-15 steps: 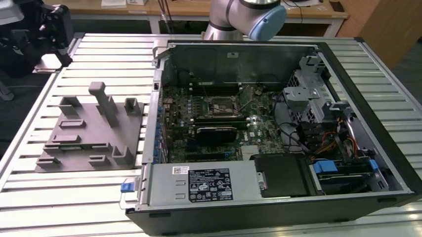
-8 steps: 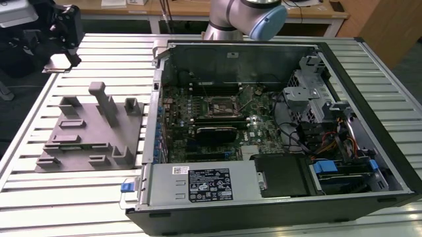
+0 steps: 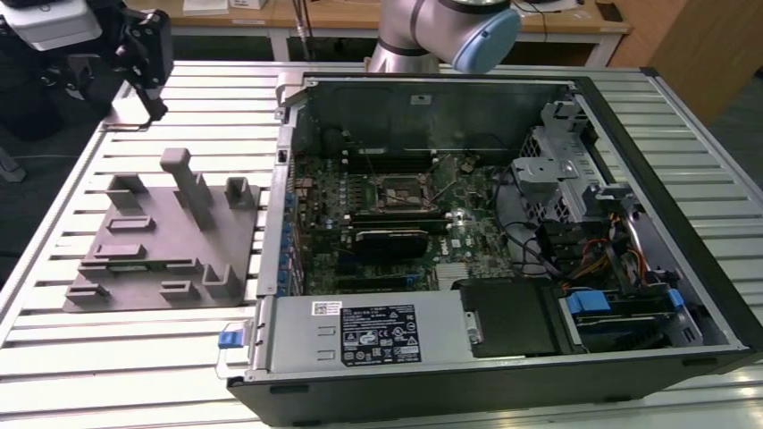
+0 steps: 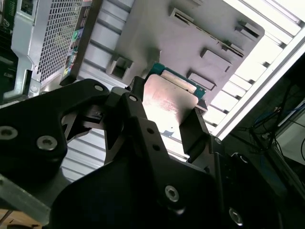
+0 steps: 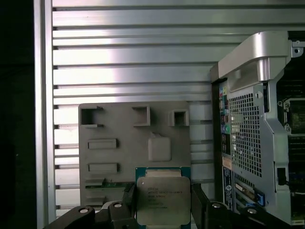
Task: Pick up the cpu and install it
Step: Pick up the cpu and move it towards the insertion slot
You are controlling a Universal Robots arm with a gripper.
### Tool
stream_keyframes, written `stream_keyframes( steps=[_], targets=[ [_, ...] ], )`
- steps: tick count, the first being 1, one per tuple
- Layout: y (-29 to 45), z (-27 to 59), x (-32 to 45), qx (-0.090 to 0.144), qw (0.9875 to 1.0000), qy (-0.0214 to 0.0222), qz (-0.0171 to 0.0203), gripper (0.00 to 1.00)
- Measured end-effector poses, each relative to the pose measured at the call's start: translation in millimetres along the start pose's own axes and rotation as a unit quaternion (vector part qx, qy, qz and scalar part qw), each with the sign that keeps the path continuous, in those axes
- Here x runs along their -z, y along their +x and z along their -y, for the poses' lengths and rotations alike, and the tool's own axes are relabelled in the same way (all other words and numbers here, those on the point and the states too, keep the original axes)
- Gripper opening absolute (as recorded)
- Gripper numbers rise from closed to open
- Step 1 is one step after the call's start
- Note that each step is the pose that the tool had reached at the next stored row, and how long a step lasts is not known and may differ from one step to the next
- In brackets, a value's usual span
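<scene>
The gripper [image 3: 143,63] hangs above the table near the exterior view's left edge. Its fingers [image 5: 198,202] are clamped on two opposite edges of the cpu [image 5: 163,199]. The chip sits between them, clear of the table, with its metal lid facing the first wrist view. It is square, so no long axis applies. Under the claw lies the grey fixture plate [image 3: 155,241]. The socket [image 3: 399,189] is well apart from the claw, toward the exterior view's right, inside the open computer case [image 3: 667,116]. Judgement: pickup is done, installation is not.
</scene>
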State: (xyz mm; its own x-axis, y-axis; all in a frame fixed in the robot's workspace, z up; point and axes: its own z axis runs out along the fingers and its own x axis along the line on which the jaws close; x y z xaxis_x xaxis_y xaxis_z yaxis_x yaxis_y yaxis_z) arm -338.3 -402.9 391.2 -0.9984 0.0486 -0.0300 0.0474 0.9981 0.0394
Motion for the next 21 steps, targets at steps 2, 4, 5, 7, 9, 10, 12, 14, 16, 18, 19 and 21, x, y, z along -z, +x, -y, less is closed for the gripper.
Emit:
stream_keyframes(
  steps=[2, 4, 5, 7, 9, 10, 12, 14, 16, 18, 19, 21],
  targets=[
    [-5.1, -0.3, -0.1, 0.0, 1.0, 0.0, 0.0, 0.54],
    [-10.3, -0.5, -0.3, 0.0, 1.0, 0.0, 0.0, 0.54],
    [-13.0, -0.6, -0.4, 0.0, 1.0, 0.0, 0.0, 0.54],
    [-19.0, -0.9, -0.6, 0.0, 1.0, 0.0, 0.0, 0.54],
    [-24.7, -1.2, -0.8, 0.0, 1.0, 0.0, 0.0, 0.54],
    [-27.4, -1.3, -0.8, 0.0, 1.0, 0.0, 0.0, 0.54],
    [-32.6, -1.6, -1.1, 0.0, 1.0, 0.0, 0.0, 0.54],
    [-38.0, -1.8, -1.2, 0.0, 1.0, 0.0, 0.0, 0.54],
    [-43.1, -2.0, -1.4, 0.0, 1.0, 0.0, 0.0, 0.54],
    [-48.3, -2.3, -1.5, 0.0, 1.0, 0.0001, -0.0001, 0.54],
    [-51.0, -2.4, -1.6, 0.0, 1.0, 0.0001, 0.0, 0.54],
    [-56.8, -2.7, -1.8, 0.0, 1.0, 0.0, 0.0, 0.54]
  ],
)
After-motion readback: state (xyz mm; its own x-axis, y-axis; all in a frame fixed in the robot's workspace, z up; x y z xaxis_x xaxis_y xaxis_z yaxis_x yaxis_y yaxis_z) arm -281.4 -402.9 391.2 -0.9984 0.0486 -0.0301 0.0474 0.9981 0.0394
